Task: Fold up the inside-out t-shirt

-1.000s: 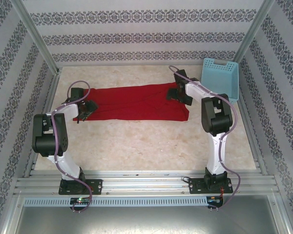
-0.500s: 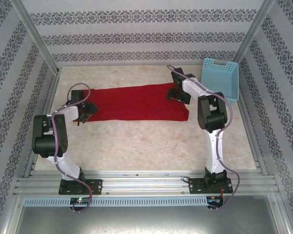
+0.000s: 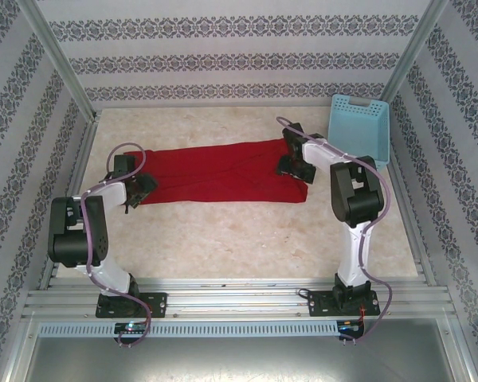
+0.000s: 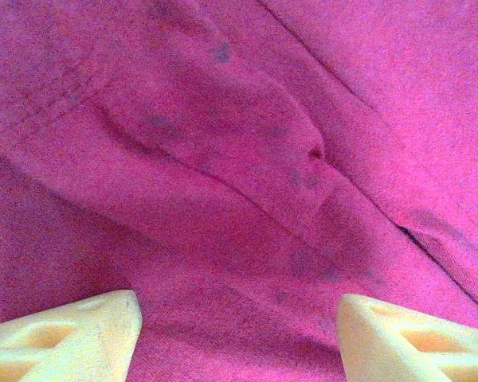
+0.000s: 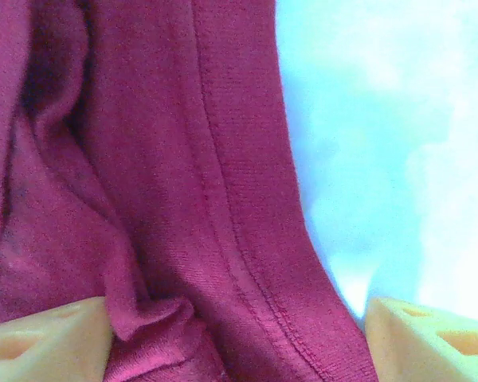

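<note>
Fingers (image 4: 76, 338) of the left gripper (image 4: 239, 342) stand well apart in the left wrist view, released and clamping nothing. Red cloth of the t-shirt (image 4: 223, 159) lies under them and across the gap between them. A soft ridge of folded cloth runs slantwise from upper left to lower right. A few small dark flecks dot the cloth, and a stitched seam shows at the upper left.

From the right wrist camera, the right gripper (image 5: 239, 342) also has its fingers (image 5: 48, 338) spread wide, not clenched. The t-shirt (image 5: 167, 199) fills the left and middle of the gap, bunched into a small fold against the left fingertip. Its stitched hem runs from top to bottom and ends just beside the right fingertip; whether it touches cannot be told. To the right of the hem the pale table (image 5: 398, 159) is bare.

Seen from above, the t-shirt (image 3: 215, 171) lies as a long red band across the far half of the table (image 3: 223, 231), stretched from left to right. The left gripper (image 3: 139, 189) is down at its left end, and the right gripper (image 3: 291, 165) is down on its right end. A light blue basket (image 3: 358, 127) sits in the far right corner, close to the right arm and apart from the cloth.
</note>
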Motion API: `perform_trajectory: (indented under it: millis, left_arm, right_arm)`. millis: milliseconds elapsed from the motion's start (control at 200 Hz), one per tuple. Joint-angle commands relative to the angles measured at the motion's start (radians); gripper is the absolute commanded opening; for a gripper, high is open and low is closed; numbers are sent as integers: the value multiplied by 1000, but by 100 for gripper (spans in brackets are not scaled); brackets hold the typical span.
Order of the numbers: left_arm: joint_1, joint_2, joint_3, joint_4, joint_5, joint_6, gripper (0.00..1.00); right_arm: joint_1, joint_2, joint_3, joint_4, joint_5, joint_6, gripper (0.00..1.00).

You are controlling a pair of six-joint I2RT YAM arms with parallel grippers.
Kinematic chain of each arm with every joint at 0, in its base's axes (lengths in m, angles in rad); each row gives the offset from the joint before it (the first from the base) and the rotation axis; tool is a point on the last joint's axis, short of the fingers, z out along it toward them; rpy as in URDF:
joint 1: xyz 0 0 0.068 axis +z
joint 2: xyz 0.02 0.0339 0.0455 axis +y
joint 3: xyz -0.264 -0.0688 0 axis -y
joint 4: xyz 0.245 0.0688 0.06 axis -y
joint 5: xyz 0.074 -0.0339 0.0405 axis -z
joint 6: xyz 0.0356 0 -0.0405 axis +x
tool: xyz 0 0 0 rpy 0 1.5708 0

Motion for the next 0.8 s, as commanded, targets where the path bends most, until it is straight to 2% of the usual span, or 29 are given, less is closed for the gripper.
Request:
perform_trajectory:
  millis: [0, 135, 350, 470, 649, 739, 794]
  left_arm:
    - [21, -20, -59, -26, -14, -19, 67]
    - [28, -73, -104, -30, -16, -15, 67]
    - [39, -152, -169, -38, -32, -2, 68]
    - [39, -180, -183, -50, -33, 5, 68]
    - [41, -214, -168, -87, -78, 26, 68]
    - [41, -225, -166, -91, -88, 29, 69]
    - [42, -225, -169, -86, -86, 26, 69]
  right_arm:
    - [30, -47, -84, 72, -35, 63, 81]
    - [77, -105, -177, 94, -15, 94, 81]
    - [139, -270, -468, 198, -2, 183, 81]
    - [166, -359, -565, 217, 25, 207, 81]
    - [132, -380, -527, 225, 32, 161, 87]
    - [127, -355, -477, 287, -46, 110, 89]
    - [128, -296, -399, 232, -63, 95, 90]
